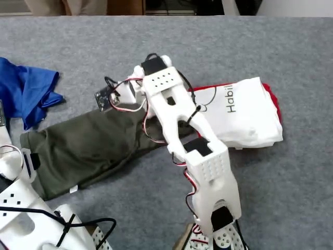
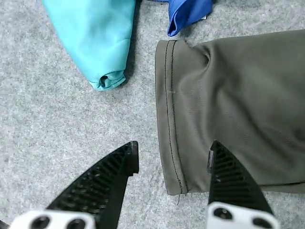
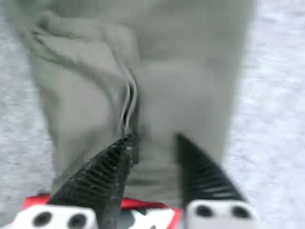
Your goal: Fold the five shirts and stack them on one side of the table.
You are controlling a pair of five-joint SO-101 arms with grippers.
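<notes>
An olive green shirt (image 1: 88, 143) lies stretched from the table's left side to its middle. My left gripper (image 2: 172, 150) hangs open just above the hem corner of the olive shirt (image 2: 238, 105), one finger over the cloth and the other over bare table. Over the other end of the olive shirt (image 3: 143, 71), my right gripper (image 3: 156, 143) stands open with nothing between its fingers. The right arm (image 1: 171, 109) reaches from the front edge to the middle. A folded white shirt (image 1: 244, 112) rests on a red shirt (image 1: 274, 101) at the right.
A crumpled blue shirt (image 1: 26, 88) lies at the far left, and a teal shirt (image 2: 95, 33) lies beside the blue shirt (image 2: 188, 12) near the olive hem. Grey cloth (image 1: 291, 198) covers the table, bare at the front right and the back.
</notes>
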